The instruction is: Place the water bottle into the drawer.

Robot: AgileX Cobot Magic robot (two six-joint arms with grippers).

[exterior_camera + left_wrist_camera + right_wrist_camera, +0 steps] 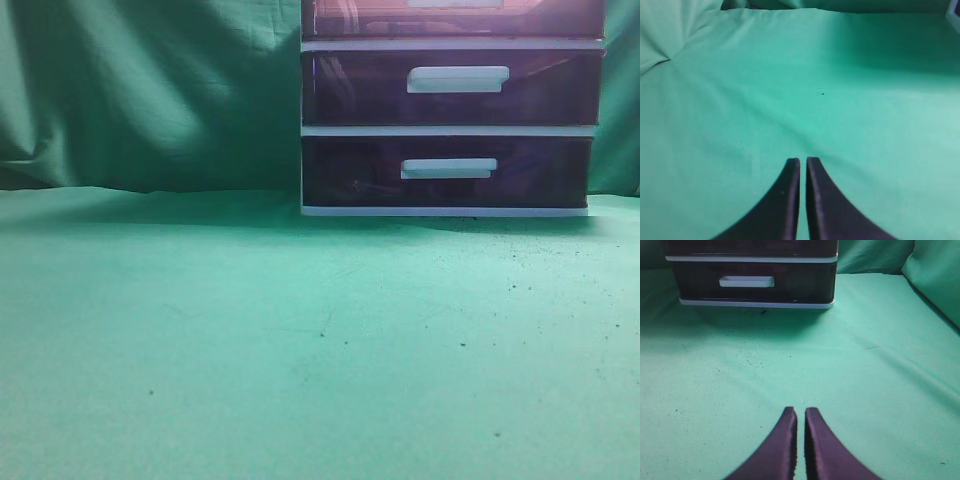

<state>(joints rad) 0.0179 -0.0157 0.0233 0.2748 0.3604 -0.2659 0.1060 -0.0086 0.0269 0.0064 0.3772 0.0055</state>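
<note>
The right gripper [800,415] sits at the bottom centre, its two dark fingers [782,445] side by side with only a thin slit between them, over green cloth [880,380] that is specked with dark crumbs. Well beyond the gripper, toward the upper left, stands the drawer unit [757,304] — white-framed, dark purple — with its lowest drawer [800,282] fully closed and a white bar handle [746,282] on its front. Right of the unit, the cloth rises in a fold [935,275] — the unit's top is cut off by the edge.
</note>
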